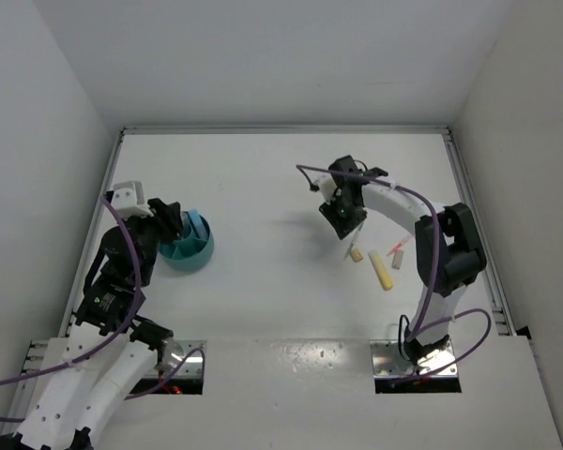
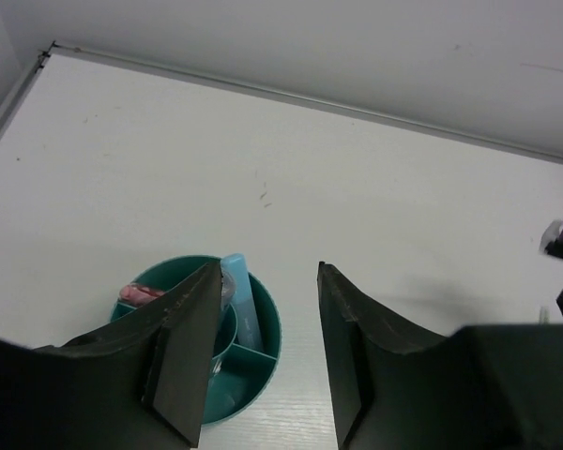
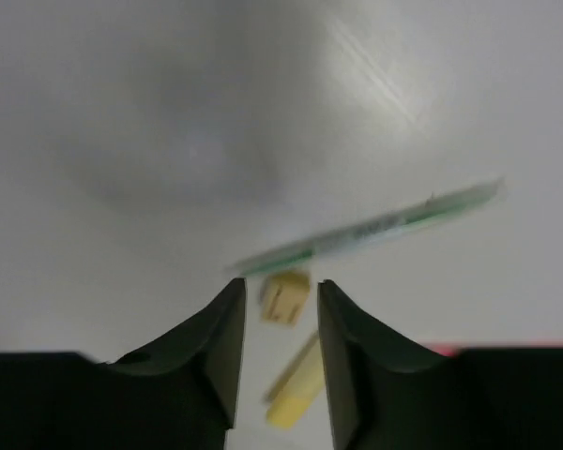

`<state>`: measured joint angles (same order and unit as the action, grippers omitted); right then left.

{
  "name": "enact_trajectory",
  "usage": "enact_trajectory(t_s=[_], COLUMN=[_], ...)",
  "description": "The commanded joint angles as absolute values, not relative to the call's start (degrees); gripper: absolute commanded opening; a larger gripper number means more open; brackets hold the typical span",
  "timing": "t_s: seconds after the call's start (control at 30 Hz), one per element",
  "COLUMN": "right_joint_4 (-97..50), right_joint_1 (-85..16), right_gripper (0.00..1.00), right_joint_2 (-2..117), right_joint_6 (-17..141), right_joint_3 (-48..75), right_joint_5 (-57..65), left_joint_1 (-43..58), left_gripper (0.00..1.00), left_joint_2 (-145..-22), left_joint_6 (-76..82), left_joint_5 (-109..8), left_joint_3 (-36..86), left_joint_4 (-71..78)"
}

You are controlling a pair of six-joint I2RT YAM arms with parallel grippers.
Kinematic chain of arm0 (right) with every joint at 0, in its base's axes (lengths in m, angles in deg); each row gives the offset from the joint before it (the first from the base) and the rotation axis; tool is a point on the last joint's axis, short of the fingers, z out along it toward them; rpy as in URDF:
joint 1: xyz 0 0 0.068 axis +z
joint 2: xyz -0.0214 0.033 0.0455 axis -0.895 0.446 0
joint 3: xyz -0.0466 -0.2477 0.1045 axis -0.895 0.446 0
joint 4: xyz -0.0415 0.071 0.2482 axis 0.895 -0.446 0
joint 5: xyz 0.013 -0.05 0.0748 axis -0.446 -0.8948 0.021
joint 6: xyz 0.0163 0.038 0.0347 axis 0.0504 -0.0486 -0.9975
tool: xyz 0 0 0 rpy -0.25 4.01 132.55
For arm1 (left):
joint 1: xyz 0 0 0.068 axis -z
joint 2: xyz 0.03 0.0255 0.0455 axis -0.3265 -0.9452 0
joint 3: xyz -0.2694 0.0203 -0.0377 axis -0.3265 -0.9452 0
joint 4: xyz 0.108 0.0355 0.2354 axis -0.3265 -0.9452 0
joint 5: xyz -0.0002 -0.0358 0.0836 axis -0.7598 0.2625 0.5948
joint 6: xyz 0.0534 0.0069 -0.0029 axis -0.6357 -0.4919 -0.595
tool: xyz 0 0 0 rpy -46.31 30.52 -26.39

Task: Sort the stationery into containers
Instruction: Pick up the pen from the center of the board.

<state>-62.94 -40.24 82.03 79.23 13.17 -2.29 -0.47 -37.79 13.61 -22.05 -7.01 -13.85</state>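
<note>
Your right gripper [image 3: 279, 284], the nearer one, jaws spread and empty, hovers over the bench [image 3: 122, 112] with the thin green pen [image 3: 375, 228] lying crosswise just beyond its fingertips.

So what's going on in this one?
Two arms are sorting pens into a teal holder. The left gripper hangs over the holder with its jaws apart and nothing between them. A blue marker and something pink already sit in its compartments. Across the table, the right gripper is above the unsorted pieces with its jaws open and empty. Below it are a thin green pen, blurred, a short yellow piece and a yellow marker.
</note>
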Motion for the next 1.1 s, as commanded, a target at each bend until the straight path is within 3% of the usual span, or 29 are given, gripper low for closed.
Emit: enact_trajectory(t_s=[0.0, 0.03, 0.07, 0.13, 0.27, 0.4, 0.53, 0.77, 1.07], right_joint_4=[-68.1, -67.5, -67.5, -67.5, -65.8, -63.2, -59.9, -58.7, -58.2], right_joint_1=[-39.9, -40.0, -40.0, -40.0, -40.5, -41.7, -43.8, -46.5, -51.0], right_gripper=[0.30, 0.16, 0.08, 0.08, 0.19, 0.43, 0.62, 0.63, 0.54], right_joint_2=[73.8, 72.5, 70.1, 68.7, 65.8, 63.9, 63.9, 65.7, 71.6], right_joint_6=[77.6, 77.6, 77.1, 76.6, 74.7, 72.7, 69.0, 67.9, 69.0], right_joint_3=[19.4, 20.9, 22.1, 24.8, 28.8, 34.1, 36.5, 36.6, 35.4], right_joint_5=[-6.8, -7.3, -8.6, -9.2, -12.3, -13.8, -15.6, -13.8, -5.0], left_joint_1=[-1.0, -1.0, -1.0, -1.0, -1.0, -1.0, -1.0, -1.0, -1.0], left_gripper=[0.51, 0.51, 0.51, 0.51, 0.51, 0.51, 0.51, 0.51, 0.51], left_joint_2=[-38.4, -38.4, -38.4, -37.8, -37.8, -37.8, -37.8, -37.8, -37.8], left_joint_6=[14.0, 14.0, 14.0, 14.0, 14.0, 14.0, 14.0, 14.0, 14.0], left_joint_5=[-25.4, -25.4, -25.4, -25.4, -25.4, -25.4, -25.9, -25.9, -25.9], left_joint_3=[-6.4, -6.4, -6.4, -6.4, -6.4, -6.4, -6.4, -6.4, -6.4], left_joint_4=[-11.7, -11.7, -11.7, -11.7, -11.7, -11.7, -11.7, -11.7, -11.7])
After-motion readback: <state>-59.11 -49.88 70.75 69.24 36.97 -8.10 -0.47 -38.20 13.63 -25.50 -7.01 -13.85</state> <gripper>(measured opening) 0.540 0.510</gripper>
